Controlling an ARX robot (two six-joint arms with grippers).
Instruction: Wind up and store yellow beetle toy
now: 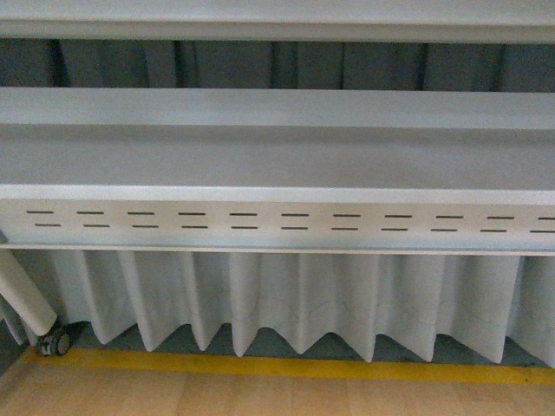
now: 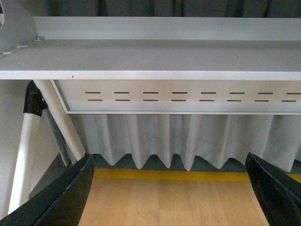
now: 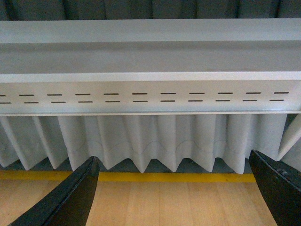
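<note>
Looking nearest first, you have the left gripper [image 2: 169, 188] with fingers spread wide and nothing between them; the right gripper [image 3: 174, 188] is likewise wide apart and empty. Both hang above the wooden floor [image 1: 260, 394]. Beyond it runs the yellow floor line [image 1: 303, 366], then the pleated white curtain [image 1: 286, 299], then the grey shelf unit [image 1: 277, 156] with its slotted front panel [image 1: 286, 221]. A castor [image 1: 56, 342] on a white leg [image 1: 22, 290] sits at far left.

The yellow beetle toy is in no view, so you cannot say where it lies.

Risk, as judged: if you reach before locating it, the arms may strike the shelf edge or snag the curtain
</note>
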